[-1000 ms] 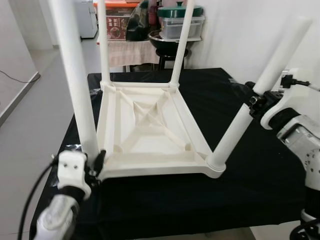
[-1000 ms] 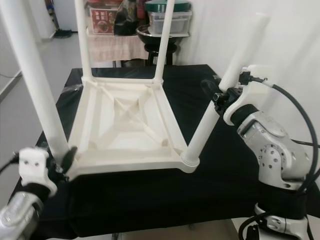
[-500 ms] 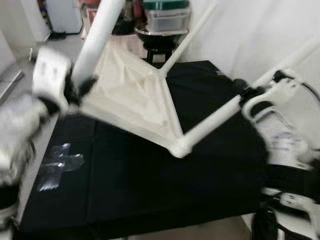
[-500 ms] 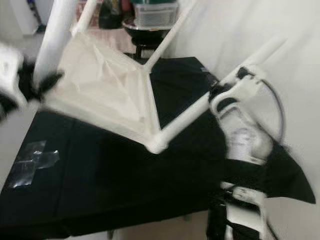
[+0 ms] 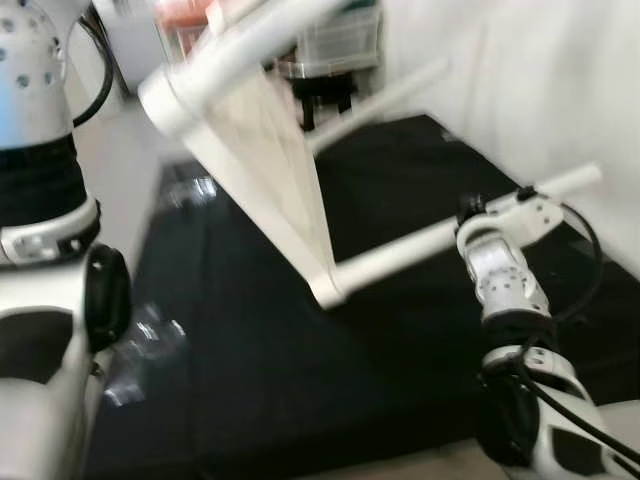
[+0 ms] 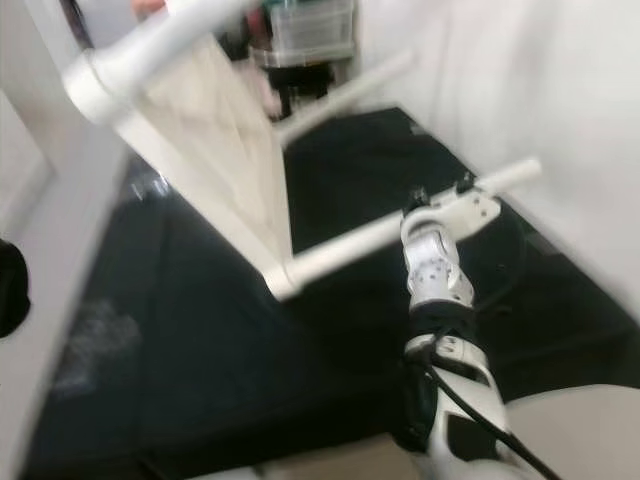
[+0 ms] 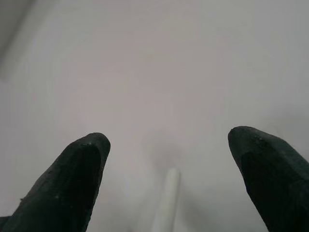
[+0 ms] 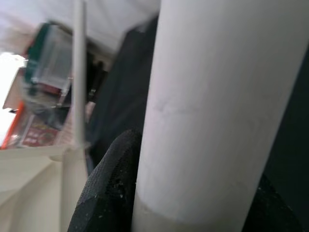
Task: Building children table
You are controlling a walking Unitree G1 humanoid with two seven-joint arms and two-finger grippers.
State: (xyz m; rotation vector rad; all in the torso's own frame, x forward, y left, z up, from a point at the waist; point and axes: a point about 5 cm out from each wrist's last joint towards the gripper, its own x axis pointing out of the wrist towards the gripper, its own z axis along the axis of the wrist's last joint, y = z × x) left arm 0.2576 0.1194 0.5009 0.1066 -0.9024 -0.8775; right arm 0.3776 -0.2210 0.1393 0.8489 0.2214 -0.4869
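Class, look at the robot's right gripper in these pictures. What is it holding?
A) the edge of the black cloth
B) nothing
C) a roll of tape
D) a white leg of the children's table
D: the right gripper is shut on a white table leg, with a black finger pressed against the tube.

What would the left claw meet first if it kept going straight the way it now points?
Probably nothing close: the open left claw faces a pale blank surface, with a thin white tube low between its fingers. Depth is unclear.
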